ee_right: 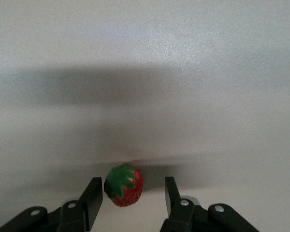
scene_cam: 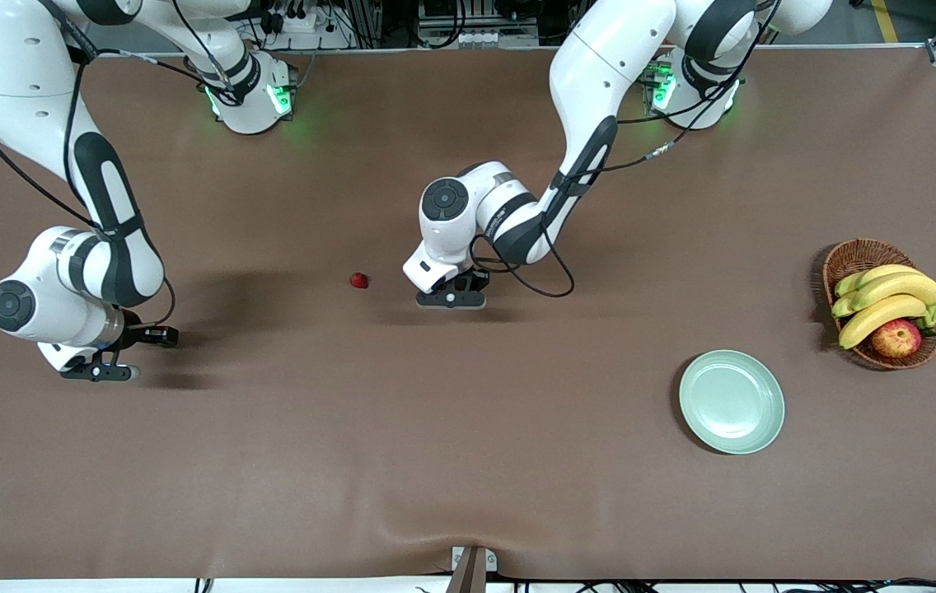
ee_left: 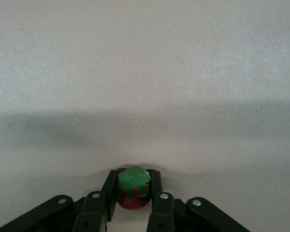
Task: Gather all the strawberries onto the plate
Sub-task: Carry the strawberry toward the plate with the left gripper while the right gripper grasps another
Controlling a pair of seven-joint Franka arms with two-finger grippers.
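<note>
The left gripper (scene_cam: pixel 451 298) is low over the middle of the table (scene_cam: pixel 468 461), and it is clenched on a strawberry (ee_left: pixel 133 194). In the left wrist view both fingers (ee_left: pixel 157 186) press against the sides of this berry, and its green top faces the camera. In the front view the berry is hidden under the gripper.

The right gripper (scene_cam: pixel 99 372) is low near the edge of the table at the right arm's end. Its fingers are spread apart, and a second strawberry (ee_right: pixel 124 186) lies on the cloth between them. In the right wrist view this berry is just beside one finger (ee_right: pixel 93 193) and clearly apart from the other one. I cannot tell if it touches the nearer finger.

A third strawberry (scene_cam: pixel 359 281) lies free on the table, near the left gripper, toward the right arm's end.

The plate (scene_cam: pixel 732 402) stands toward the left arm's end of the table, nearer to the front camera than both grippers, and there is nothing on it. A wicker basket (scene_cam: pixel 854 257) with bananas (scene_cam: pixel 888 298) and an apple (scene_cam: pixel 896 338) is just beside the plate, close to the edge at the left arm's end.
</note>
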